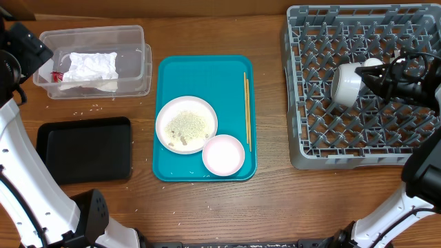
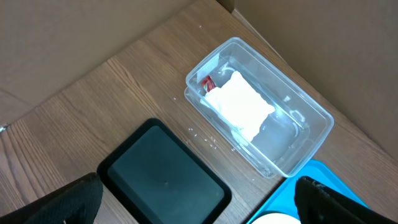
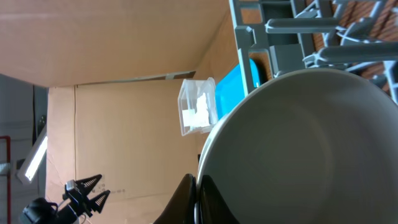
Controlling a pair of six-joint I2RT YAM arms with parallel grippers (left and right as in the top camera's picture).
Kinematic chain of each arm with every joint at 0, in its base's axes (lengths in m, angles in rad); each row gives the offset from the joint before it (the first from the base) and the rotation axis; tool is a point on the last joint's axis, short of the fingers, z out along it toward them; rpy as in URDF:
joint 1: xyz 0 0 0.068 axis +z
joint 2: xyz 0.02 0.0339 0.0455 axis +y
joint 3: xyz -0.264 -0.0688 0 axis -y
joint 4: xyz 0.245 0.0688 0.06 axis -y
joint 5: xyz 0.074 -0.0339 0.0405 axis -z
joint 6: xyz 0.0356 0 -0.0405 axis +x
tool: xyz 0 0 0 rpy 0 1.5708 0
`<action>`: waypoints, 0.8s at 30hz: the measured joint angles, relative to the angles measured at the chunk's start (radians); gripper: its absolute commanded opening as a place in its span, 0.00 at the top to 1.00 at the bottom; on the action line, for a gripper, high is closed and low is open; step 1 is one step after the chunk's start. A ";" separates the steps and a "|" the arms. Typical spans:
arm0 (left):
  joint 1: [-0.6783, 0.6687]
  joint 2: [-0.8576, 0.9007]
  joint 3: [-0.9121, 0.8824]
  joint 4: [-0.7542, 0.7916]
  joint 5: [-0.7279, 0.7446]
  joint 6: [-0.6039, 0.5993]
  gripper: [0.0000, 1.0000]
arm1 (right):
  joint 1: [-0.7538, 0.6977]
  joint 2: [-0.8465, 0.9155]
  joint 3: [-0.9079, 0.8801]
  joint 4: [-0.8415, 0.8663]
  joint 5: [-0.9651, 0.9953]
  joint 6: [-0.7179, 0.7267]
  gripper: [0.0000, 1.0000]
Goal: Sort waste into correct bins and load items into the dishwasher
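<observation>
As the right gripper (image 1: 372,77) pinches the bowl (image 1: 346,83) by its rim over the rack (image 1: 303,138), we treat it as stiff, slick and breakable. The left gripper (image 2: 199,202) is spread wide and empty.

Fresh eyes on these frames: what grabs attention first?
At right, the right tool grips a pale bowl by its rim, tipped on its side over the grey dish rack. Mid-table, a teal tray carries a plate dusted with rice grains, a pink bowl and chopsticks.
</observation>
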 measured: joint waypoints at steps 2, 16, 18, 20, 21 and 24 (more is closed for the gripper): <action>0.000 0.000 0.000 0.000 0.000 0.000 0.00 | -0.016 0.002 0.000 -0.010 0.002 0.000 0.96; 0.000 0.000 0.000 0.001 0.000 0.000 0.00 | -0.136 0.021 0.084 -0.208 0.307 0.014 0.80; 0.000 0.000 0.000 0.000 0.000 0.000 0.00 | -0.147 0.021 0.151 -0.242 0.412 0.040 0.79; 0.000 0.000 0.000 0.000 0.000 0.000 0.00 | -0.161 0.021 0.227 -0.280 0.510 0.069 0.77; 0.000 0.000 0.000 0.000 0.000 0.000 0.00 | -0.170 0.021 0.270 -0.301 0.563 0.087 0.77; 0.000 0.000 0.000 0.000 0.000 0.000 0.00 | -0.184 0.011 0.360 -0.338 0.668 0.122 0.76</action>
